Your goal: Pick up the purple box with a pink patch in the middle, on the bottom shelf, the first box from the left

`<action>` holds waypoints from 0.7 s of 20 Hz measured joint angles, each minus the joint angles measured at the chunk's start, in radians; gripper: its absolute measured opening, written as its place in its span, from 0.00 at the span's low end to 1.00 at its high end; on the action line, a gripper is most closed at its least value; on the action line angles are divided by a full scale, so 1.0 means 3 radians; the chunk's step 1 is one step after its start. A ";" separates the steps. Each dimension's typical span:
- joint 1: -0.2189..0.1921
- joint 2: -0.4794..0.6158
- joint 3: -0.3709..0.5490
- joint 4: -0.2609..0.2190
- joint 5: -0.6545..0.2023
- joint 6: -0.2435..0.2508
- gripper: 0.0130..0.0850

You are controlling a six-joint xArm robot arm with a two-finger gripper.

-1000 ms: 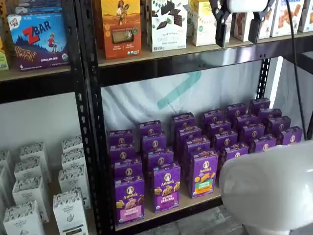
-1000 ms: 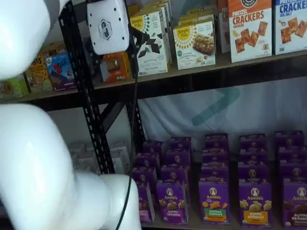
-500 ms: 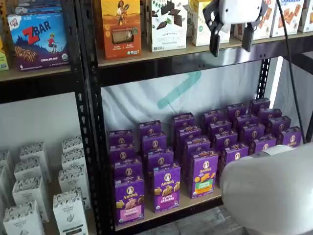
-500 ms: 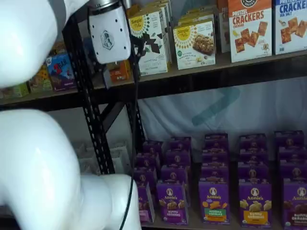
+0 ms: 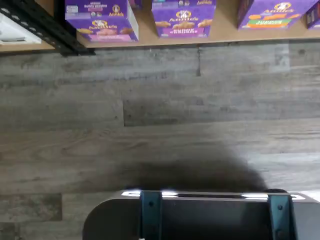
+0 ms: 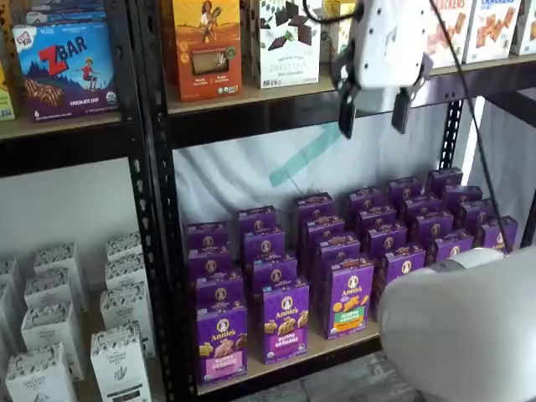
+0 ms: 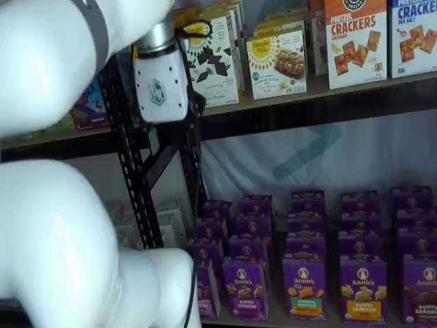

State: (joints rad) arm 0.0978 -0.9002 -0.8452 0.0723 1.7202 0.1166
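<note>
End effector (image 6: 371, 110): black fingers spread, nothing between them, hanging high above the purple box and off to its right, level with the upper shelf's edge. Step, as judged: approach, no contact. Next move calls for descent and a leftward shift to the front-left carton.
Bottom shelf (image 6: 335, 343): tan board in black perforated posts.
Floor (image 5: 160, 115): grey wood-look planks.
Purple box (image 6: 221, 342): pink band, upright at the shelf's front-left corner.
</note>
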 joint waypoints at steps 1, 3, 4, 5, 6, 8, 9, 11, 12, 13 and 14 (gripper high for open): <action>0.0032 -0.0001 0.0064 -0.0019 -0.0054 0.0026 1.00; 0.0114 -0.0004 0.0202 -0.0093 -0.0183 0.0092 1.00; 0.0137 -0.0010 0.0274 -0.0114 -0.0260 0.0112 1.00; 0.0157 -0.0019 0.0356 -0.0134 -0.0353 0.0130 1.00; 0.0174 -0.0025 0.0426 -0.0151 -0.0434 0.0145 1.00; 0.0232 -0.0022 0.0593 -0.0221 -0.0627 0.0202 1.00; 0.0252 -0.0020 0.0673 -0.0245 -0.0726 0.0224 1.00; 0.0269 -0.0011 0.0824 -0.0259 -0.0918 0.0247 1.00; 0.0277 0.0003 0.0905 -0.0260 -0.1022 0.0256 1.00; 0.0280 0.0020 0.0975 -0.0253 -0.1113 0.0259 1.00; 0.0287 0.0045 0.1060 -0.0249 -0.1226 0.0268 1.00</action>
State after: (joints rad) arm 0.1840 -0.8866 -0.5273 -0.0025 1.3523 0.1970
